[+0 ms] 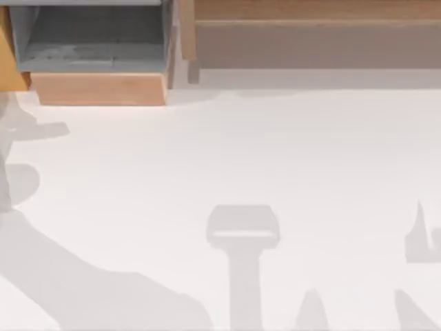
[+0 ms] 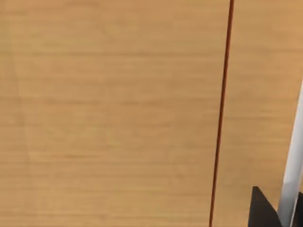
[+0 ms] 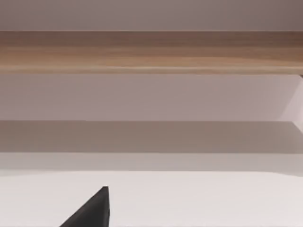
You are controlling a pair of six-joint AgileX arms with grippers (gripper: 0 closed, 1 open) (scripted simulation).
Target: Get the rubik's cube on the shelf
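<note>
White table point(image 1: 275, 152) spreads wide and bare across the near and middle ground of the top view, crossed by soft grey shadows point(image 1: 242, 234) along its near edge and down its left side; the room for moving is broad from left to right. In the right wrist view one dark fingertip point(image 3: 92, 210) of my right arm pokes in low over that white surface; whether those fingers are apart or together I cannot tell. In the left wrist view a dark fingertip point(image 2: 262, 210) of my left arm sits beside a pale strip point(image 2: 293, 156), close before a light-brown wooden surface crossed by a thin dark red line point(image 2: 220, 118); there too I cannot tell the fingers' state. Farther off, at the table's far edge, the grey box point(image 1: 89, 41) stands at the left with its light wood front point(image 1: 100, 88) facing me. Just beside it, to the right, the shelf point(image 1: 317, 10) runs long along the far edge to the right border, its plank top above an open space; its shadow falls on the table below. Where the rubik's cube lies I cannot tell.
</note>
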